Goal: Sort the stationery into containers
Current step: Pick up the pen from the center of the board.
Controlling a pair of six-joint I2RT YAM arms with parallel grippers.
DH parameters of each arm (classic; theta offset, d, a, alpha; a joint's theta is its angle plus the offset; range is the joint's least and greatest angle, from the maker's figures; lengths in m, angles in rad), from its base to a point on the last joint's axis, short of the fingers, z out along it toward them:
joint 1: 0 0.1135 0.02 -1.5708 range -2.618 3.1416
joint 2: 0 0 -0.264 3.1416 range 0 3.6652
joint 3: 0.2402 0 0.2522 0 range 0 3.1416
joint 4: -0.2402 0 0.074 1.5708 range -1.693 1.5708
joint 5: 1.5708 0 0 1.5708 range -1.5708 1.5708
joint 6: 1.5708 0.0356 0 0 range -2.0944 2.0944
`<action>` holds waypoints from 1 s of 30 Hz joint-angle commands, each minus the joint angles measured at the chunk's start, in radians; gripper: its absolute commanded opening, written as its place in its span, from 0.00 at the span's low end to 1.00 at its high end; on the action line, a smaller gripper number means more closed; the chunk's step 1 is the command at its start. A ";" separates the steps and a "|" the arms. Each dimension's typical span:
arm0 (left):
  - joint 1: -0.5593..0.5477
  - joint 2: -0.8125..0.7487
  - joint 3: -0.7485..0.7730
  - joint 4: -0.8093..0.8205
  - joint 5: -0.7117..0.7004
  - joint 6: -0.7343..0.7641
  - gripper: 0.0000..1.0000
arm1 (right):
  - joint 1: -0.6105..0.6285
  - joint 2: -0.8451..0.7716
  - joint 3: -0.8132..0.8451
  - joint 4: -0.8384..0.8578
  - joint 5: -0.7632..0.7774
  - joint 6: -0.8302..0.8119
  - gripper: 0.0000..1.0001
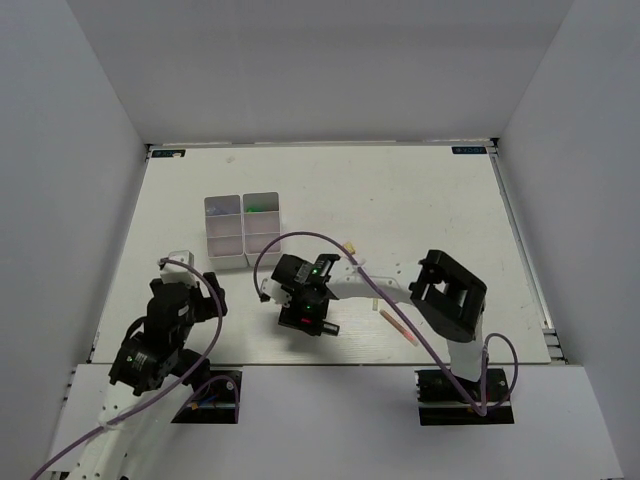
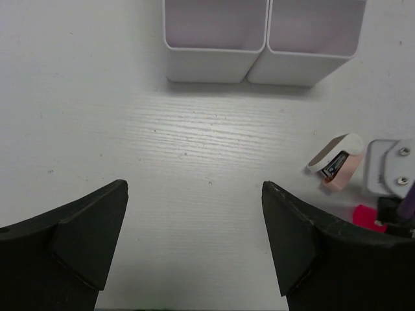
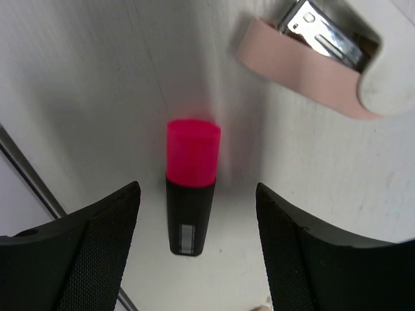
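A pink-capped black highlighter (image 3: 190, 194) lies on the table between the open fingers of my right gripper (image 3: 198, 201), which hovers just above it without touching. A pink and white stapler-like piece (image 3: 311, 55) lies just beyond it and also shows in the left wrist view (image 2: 336, 162). In the top view my right gripper (image 1: 290, 295) hides the highlighter. The white divided container (image 1: 240, 232) stands at the left centre, with a green item (image 1: 258, 208) in a far compartment. My left gripper (image 1: 183, 264) is open and empty, facing the container's near wall (image 2: 214, 65).
A pinkish pencil (image 1: 400, 327) lies near the front edge, right of my right gripper. A small beige piece (image 1: 349, 245) lies right of the container. The right arm's forearm (image 1: 380, 290) stretches across the front centre. White walls enclose the table.
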 commanded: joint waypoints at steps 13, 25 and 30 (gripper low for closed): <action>0.000 -0.098 -0.022 0.034 -0.093 -0.011 0.91 | 0.045 0.043 -0.025 0.029 0.003 0.030 0.11; 0.001 -0.135 -0.033 0.037 -0.084 -0.010 0.91 | 0.005 -0.186 0.229 -0.072 0.046 -0.263 0.00; 0.001 -0.108 -0.033 0.040 -0.070 -0.005 0.91 | -0.070 -0.120 0.380 0.153 0.074 -0.441 0.00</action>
